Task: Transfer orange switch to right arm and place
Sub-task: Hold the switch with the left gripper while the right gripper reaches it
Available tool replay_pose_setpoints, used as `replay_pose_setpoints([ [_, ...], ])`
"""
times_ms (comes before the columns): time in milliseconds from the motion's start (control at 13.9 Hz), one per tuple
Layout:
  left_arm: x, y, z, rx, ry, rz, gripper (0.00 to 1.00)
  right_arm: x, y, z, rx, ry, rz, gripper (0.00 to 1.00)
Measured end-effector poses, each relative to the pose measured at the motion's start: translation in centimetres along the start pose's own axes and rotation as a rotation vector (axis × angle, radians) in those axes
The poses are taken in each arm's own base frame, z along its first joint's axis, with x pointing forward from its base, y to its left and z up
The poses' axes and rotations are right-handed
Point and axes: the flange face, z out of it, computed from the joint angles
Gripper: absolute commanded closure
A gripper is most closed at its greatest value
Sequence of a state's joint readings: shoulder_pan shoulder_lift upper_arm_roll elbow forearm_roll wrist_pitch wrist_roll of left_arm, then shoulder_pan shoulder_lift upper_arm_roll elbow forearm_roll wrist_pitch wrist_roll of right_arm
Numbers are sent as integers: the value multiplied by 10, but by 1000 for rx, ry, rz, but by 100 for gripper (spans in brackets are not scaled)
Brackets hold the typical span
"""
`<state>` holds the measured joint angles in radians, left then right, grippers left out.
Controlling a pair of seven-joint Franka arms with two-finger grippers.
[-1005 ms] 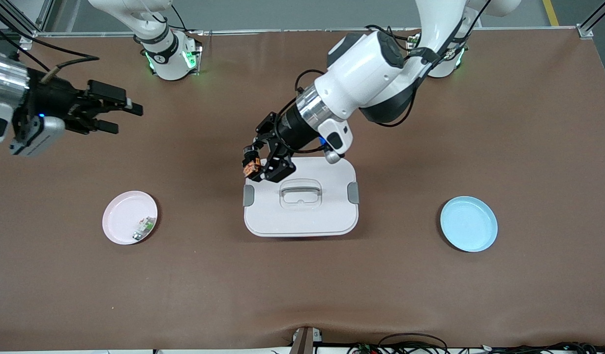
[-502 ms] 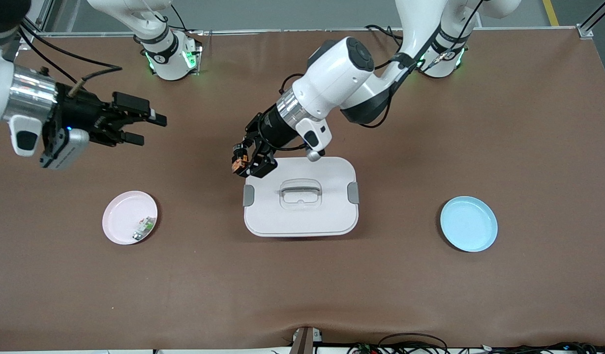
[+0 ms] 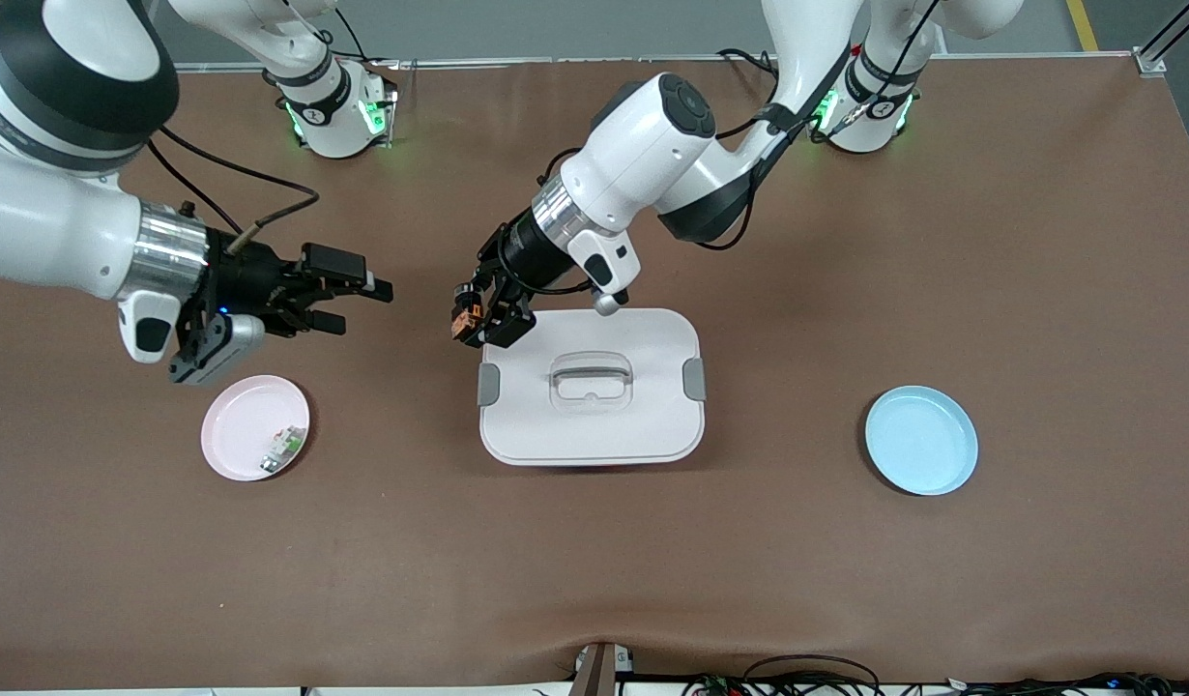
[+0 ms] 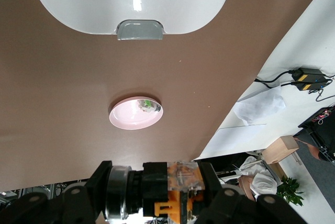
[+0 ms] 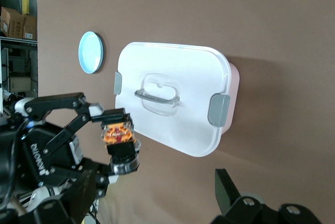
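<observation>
Left gripper clamped on tiny black block with orange face, the orange switch, held in air over bare brown tabletop just beside corner of white lidded rectangular box. Right gripper spread wide, empty, over table above pink round plate, aimed at switch, gap remaining.

Handover advice: bring right fingers around exposed end of switch, clear of left fingers; align jaw axes crosswise; close right firmly before left lets go. Pink plate holds small white-and-green component; light blue plate bare.

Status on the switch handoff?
Left gripper shut on orange switch, over bare table beside lidded box. Right gripper open, facing it, apart. Gap between them clear.
</observation>
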<state>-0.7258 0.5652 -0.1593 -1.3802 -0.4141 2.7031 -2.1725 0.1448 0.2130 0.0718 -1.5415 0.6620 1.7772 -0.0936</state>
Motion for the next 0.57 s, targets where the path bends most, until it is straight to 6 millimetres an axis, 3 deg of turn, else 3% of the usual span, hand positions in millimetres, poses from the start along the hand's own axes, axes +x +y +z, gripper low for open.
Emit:
replay_pose_setpoints([
  [431, 0, 0, 0, -1, 0, 0, 61, 8, -22, 42, -4, 8, 4, 0],
  [574, 0, 0, 0, -1, 0, 0, 61, 6, -20, 63, -9, -9, 16, 0],
])
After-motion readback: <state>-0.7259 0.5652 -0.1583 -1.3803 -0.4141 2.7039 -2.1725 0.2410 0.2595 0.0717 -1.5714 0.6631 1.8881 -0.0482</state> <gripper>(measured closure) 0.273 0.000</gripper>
